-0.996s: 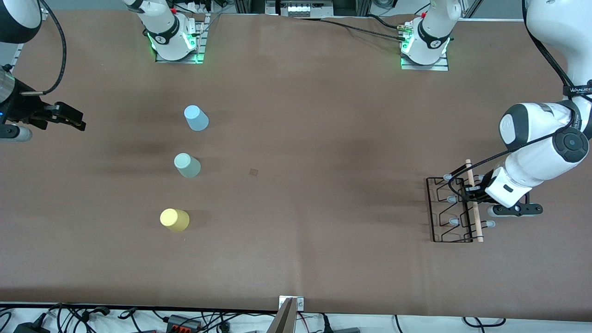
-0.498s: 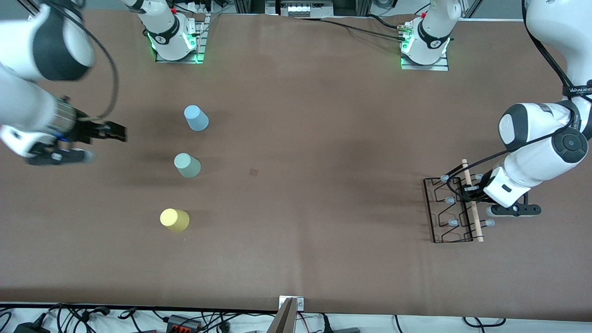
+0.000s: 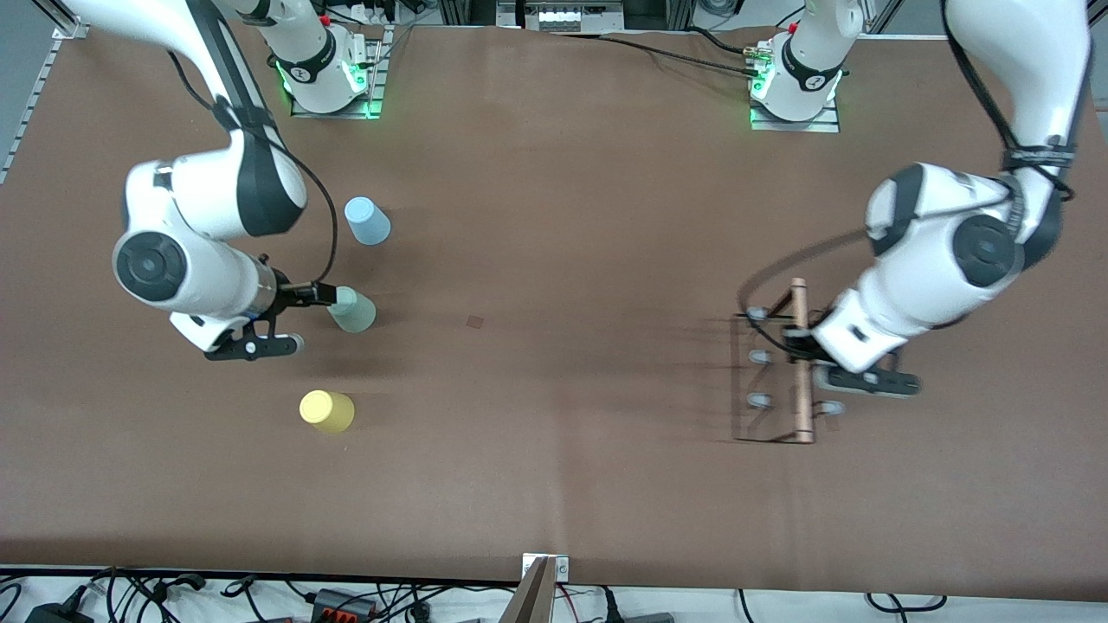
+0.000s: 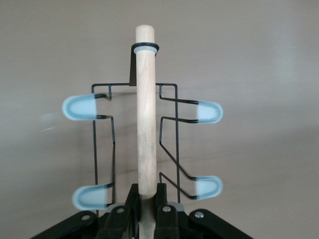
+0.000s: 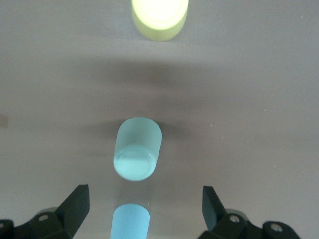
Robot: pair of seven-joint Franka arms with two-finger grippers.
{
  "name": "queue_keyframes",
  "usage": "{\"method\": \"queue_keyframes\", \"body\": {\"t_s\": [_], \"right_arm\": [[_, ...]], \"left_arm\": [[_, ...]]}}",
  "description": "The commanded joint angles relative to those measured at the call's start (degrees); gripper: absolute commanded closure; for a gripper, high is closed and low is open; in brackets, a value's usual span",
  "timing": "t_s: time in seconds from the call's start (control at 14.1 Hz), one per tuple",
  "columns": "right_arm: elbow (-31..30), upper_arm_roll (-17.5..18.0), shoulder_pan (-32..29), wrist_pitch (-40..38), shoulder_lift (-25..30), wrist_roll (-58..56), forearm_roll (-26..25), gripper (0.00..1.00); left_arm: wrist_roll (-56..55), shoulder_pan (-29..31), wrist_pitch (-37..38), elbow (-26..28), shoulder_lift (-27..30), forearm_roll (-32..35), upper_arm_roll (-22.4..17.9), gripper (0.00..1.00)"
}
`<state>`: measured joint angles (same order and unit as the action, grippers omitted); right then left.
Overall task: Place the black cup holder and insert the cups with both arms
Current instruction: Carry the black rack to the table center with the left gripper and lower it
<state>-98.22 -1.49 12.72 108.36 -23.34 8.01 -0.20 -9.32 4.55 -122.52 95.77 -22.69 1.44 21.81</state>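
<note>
A: Left gripper (image 3: 801, 346), where are you?
B: Mid-right of frame, I'm pinching the black wire cup holder's (image 4: 169, 129) wooden rod (image 4: 146, 109).
A: Right gripper (image 3: 322, 294)?
B: Mid-left, spread wide beside the mint green plastic cup (image 3: 351, 310).

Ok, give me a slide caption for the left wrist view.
Left gripper shut on the black cup holder's wooden rod, pale-capped pegs on both sides.
</note>
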Motion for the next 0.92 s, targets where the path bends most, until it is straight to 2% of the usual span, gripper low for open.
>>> {"method": "queue_keyframes", "body": {"t_s": [0.0, 0.14, 0.28, 0.5, 0.64, 0.85], "right_arm": [[-4.2, -0.3, -0.1, 5.1, 0.3, 3.7, 0.9, 0.00], [-7.2, -0.3, 0.0, 9.1, 0.2, 6.1, 2.7, 0.00], [-7.5, -0.3, 0.0, 9.4, -0.7, 8.0, 6.0, 0.00], [-8.4, -0.3, 0.0, 9.5, -1.8, 8.2, 7.7, 0.00], [-9.6, -0.3, 0.0, 9.9, -1.8, 8.1, 7.7, 0.00], [-9.7, -0.3, 0.0, 10.0, -2.8, 8.2, 8.6, 0.00]], "left_arm": [[-5.7, -6.5, 1.7, -3.4, -0.8, -0.6, 0.7, 0.97], [-10.9, -12.3, 1.5, -7.8, -3.5, -0.7, 0.8, 0.97], [-18.5, -18.5, 1.4, -12.2, -7.5, -0.7, 0.2, 0.96], [-26.5, -25.3, 1.1, -22.3, -14.6, -0.7, -0.5, 0.96], [-27.9, -30.4, 1.0, -26.1, -17.5, -0.7, -3.0, 0.96], [-30.0, -38.5, -0.5, -26.7, -18.8, -0.7, -10.3, 0.95]]}}
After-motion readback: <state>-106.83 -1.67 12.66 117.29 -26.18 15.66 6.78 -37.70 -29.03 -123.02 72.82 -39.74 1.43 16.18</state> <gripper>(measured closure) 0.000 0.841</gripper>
